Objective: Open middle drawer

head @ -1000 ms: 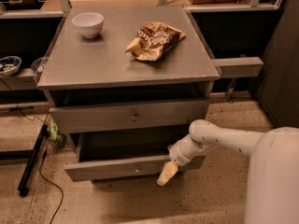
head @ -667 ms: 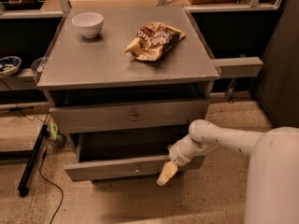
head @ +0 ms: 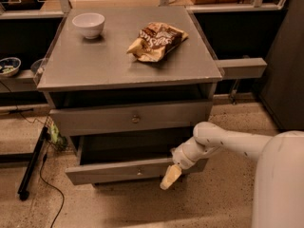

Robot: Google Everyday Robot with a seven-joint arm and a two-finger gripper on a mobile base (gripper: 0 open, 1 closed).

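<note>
While middle drawer (head: 109, 173) stands out | gripper (head: 170, 177) at its front | jaws: cannot tell

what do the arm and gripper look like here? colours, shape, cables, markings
The arm has a smooth white rounded shell: tubular links, a bulbous joint and a few small dark dots along the forearm. No exposed cables or readable markings show. The gripper is tapered and cream-yellow, duller than the arm, beyond a white wrist. It sits at the right end of the middle drawer front.
</note>
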